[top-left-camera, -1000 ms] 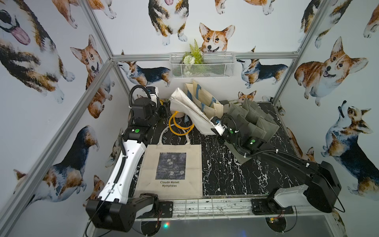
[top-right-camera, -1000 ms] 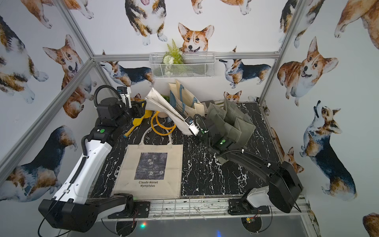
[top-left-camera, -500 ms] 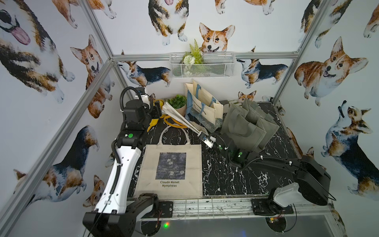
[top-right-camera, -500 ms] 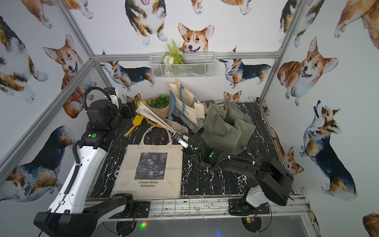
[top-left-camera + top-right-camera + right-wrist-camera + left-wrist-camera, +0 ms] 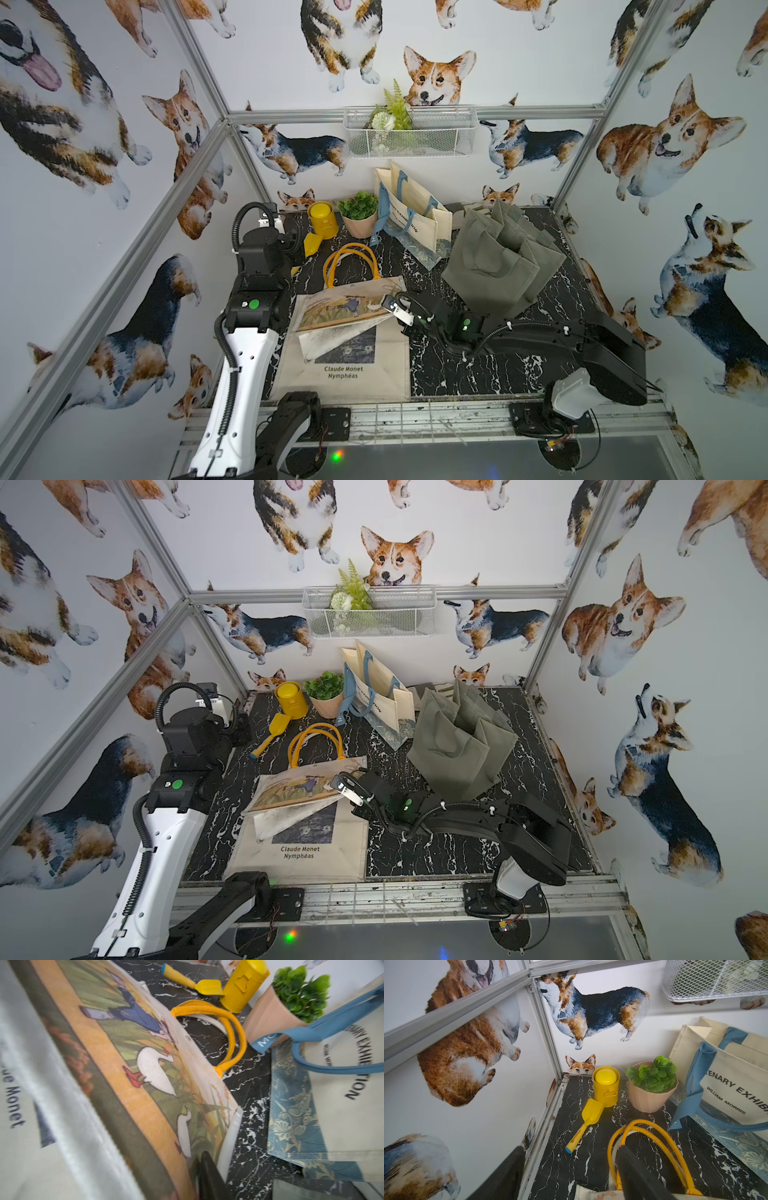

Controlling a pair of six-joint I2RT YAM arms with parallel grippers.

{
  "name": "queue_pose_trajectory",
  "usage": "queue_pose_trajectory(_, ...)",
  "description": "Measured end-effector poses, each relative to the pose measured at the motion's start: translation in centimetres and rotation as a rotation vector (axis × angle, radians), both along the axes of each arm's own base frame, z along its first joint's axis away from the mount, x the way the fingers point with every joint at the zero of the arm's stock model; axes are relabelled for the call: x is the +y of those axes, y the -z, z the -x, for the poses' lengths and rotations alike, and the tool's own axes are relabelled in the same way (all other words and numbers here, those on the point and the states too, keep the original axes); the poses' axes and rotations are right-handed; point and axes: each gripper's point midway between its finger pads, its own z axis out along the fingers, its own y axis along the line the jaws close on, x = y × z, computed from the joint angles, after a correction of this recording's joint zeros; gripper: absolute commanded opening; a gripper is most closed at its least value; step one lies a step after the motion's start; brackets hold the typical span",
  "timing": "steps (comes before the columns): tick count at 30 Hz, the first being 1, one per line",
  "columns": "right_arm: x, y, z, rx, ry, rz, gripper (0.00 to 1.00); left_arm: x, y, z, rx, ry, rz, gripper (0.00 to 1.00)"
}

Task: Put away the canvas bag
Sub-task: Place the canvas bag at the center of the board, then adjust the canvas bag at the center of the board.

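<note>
Both top views: canvas bag (image 5: 345, 308) overlaps Monet bag (image 5: 345, 372); bare marble tabletop (image 5: 478, 374) alongside.

the left arm (image 5: 245, 374) is white with black joints and ribbed hose; the right arm (image 5: 540, 337) is black.

**Painted bag lies across the Monet tote**

We see the canvas bag (image 5: 345, 309), printed with a field scene, lying tilted across the upper part of a flat cream tote (image 5: 345, 374) lettered "Claude Monet Nymphéas". Its orange handles (image 5: 351, 264) loop toward the back over the black marbled table (image 5: 478, 374). The right gripper (image 5: 392, 311) sits at the bag's right edge; we cannot tell whether it pinches the cloth. The left arm (image 5: 249, 332) stands along the table's left side. At the back we find a yellow can (image 5: 321, 218), a potted plant (image 5: 358, 210), a blue-handled tote (image 5: 419, 216) and a grey-green bag (image 5: 494, 266). A wire basket (image 5: 436, 133) hangs on the wall.
</note>
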Motion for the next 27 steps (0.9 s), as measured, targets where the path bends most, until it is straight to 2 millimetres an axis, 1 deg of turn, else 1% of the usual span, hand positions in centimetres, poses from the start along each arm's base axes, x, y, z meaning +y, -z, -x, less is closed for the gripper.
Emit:
queue_pose_trajectory(1, 0.3, 0.1, 0.7, 0.045, -0.023, -0.001, 0.59, -0.2, -0.1, 0.0, 0.001, 0.013, 0.004, 0.73)
queue_pose_trajectory(2, 0.4, 0.2, 1.3, 0.083, -0.042, 0.001, 0.62, -0.4, -0.1, 0.0, 0.003, 0.022, 0.006, 0.73)
queue_pose_trajectory(3, 0.7, 0.3, 2.0, 0.129, -0.068, 0.005, 0.68, -0.6, 0.1, 0.1, 0.010, 0.036, 0.012, 0.73)
queue_pose_trajectory(6, 1.2, 0.5, 3.7, 0.247, -0.117, 0.030, 0.70, -1.1, 1.2, 0.1, 0.052, 0.060, 0.042, 0.71)
queue_pose_trajectory(8, 1.0, 0.6, 4.6, 0.304, -0.133, 0.066, 0.72, -1.2, 2.4, 0.1, 0.096, 0.046, 0.078, 0.72)
queue_pose_trajectory(11, -0.7, 0.6, 6.1, 0.376, -0.148, 0.120, 0.75, -1.6, 4.3, -0.1, 0.173, 0.037, 0.157, 0.74)
queue_pose_trajectory(13, -2.3, 0.0, 7.1, 0.414, -0.154, 0.128, 0.78, -2.0, 6.4, -0.3, 0.251, 0.028, 0.224, 0.76)
queue_pose_trajectory(15, -3.5, -0.7, 7.4, 0.458, -0.149, 0.115, 0.78, -2.8, 8.8, -0.2, 0.334, 0.030, 0.295, 0.76)
queue_pose_trajectory(17, -4.7, -1.1, 6.3, 0.493, -0.091, 0.092, 0.78, -3.3, 10.7, 0.2, 0.392, 0.024, 0.355, 0.76)
queue_pose_trajectory(18, -5.3, -1.1, 5.3, 0.537, -0.046, 0.067, 0.77, -3.4, 11.7, 0.5, 0.414, 0.017, 0.386, 0.77)
queue_pose_trajectory(21, -6.7, -0.4, 2.5, 0.657, 0.081, 0.003, 0.77, -3.4, 14.6, 1.3, 0.481, -0.026, 0.468, 0.78)
queue_pose_trajectory(23, -6.7, 1.1, 0.8, 0.760, 0.153, -0.033, 0.76, -3.5, 17.3, 2.2, 0.538, -0.065, 0.534, 0.80)
queue_pose_trajectory(25, -6.2, 2.7, 0.0, 0.856, 0.185, -0.045, 0.75, -3.2, 19.6, 3.3, 0.587, -0.115, 0.594, 0.80)
queue_pose_trajectory(27, -5.6, 3.8, -0.9, 0.946, 0.208, -0.067, 0.73, -2.8, 21.3, 4.0, 0.616, -0.161, 0.645, 0.81)
